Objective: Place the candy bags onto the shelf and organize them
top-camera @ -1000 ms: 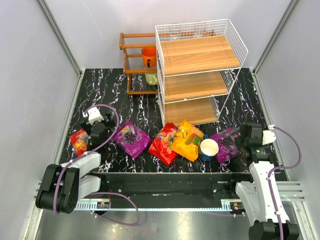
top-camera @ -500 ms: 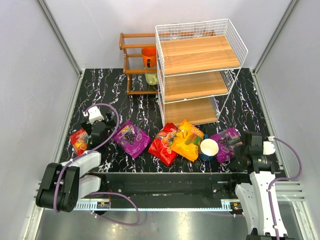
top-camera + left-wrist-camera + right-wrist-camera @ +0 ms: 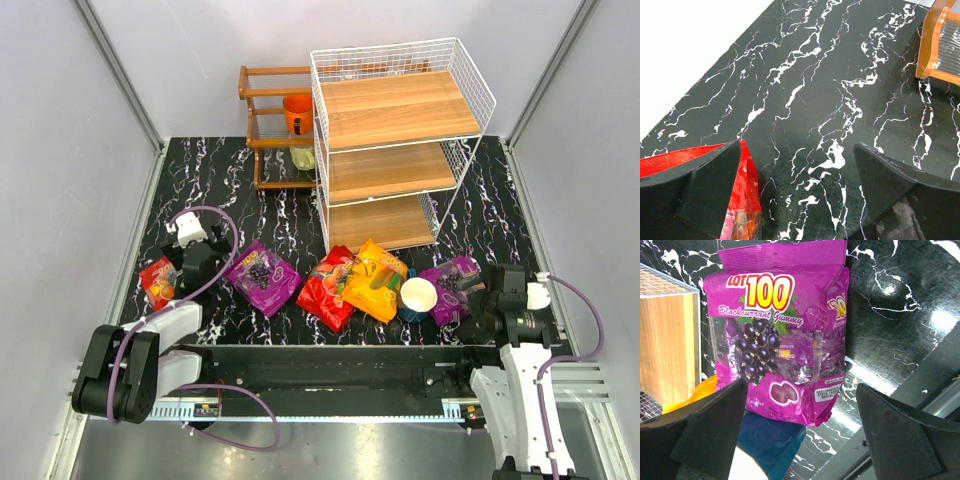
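Purple candy bag [image 3: 777, 340] ahead of the wide-open, empty right pincer [image 3: 801, 390].
Label is read as "LOT 100 Blackcurrant Gummy".

rack: brown wooden rack [image 3: 270, 143] back left, holding orange cup [image 3: 297, 112] | paper cup [image 3: 418, 296]: upright, front | tabletop [image 3: 210, 175]: black marble

left arm [image 3: 165, 330] extends forward from its base at the near left edge, with the wrist held low. left gripper [image 3: 800, 195] has its jaws spread wide, and both fingers [image 3: 700, 195] show at the frame's lower corners. right arm [image 3: 515, 370] rises from its base at the near right, with the wrist pitched downward. right gripper [image 3: 800, 440] is likewise spread wide.
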{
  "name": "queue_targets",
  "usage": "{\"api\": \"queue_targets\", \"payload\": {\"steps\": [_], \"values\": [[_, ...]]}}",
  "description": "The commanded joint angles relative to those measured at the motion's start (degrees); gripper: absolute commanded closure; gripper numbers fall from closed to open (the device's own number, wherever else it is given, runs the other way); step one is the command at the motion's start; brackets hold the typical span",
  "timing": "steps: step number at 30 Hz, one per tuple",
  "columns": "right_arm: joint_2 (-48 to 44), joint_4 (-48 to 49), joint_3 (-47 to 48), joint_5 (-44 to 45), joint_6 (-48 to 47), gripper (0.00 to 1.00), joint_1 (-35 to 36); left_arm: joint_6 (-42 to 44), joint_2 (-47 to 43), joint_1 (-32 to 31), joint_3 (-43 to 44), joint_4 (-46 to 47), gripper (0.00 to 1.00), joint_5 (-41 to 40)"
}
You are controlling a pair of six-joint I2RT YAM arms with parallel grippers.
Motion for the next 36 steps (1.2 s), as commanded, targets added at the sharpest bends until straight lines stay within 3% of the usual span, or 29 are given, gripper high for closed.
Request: {"api": "queue_targets", "payload": {"steps": [1,12,27,36], "values": [[0.6,1.2,0.1,-1.0,0.8,0.01,0.2,-0.9,0.6,-0.1,2.5,1.6,0.01,-1.5],[1.0,4.1,-3.6,-2.0,2.3,0.04,0.2,-1.0,1.1,-0.1,2.9,0.9,0.01,-1.7],[1.4,7.8,-6.7,-2.1,2.7,0.23,0.2,-1.1,1.5,-0.1,3.2,0.6,0.01,-1.9],[0.0,5.9,1.3,4.0,-2.4,0.14,0.2,-1.1,1.5,-0.1,3.3,0.4,0.01,-1.9]]}}
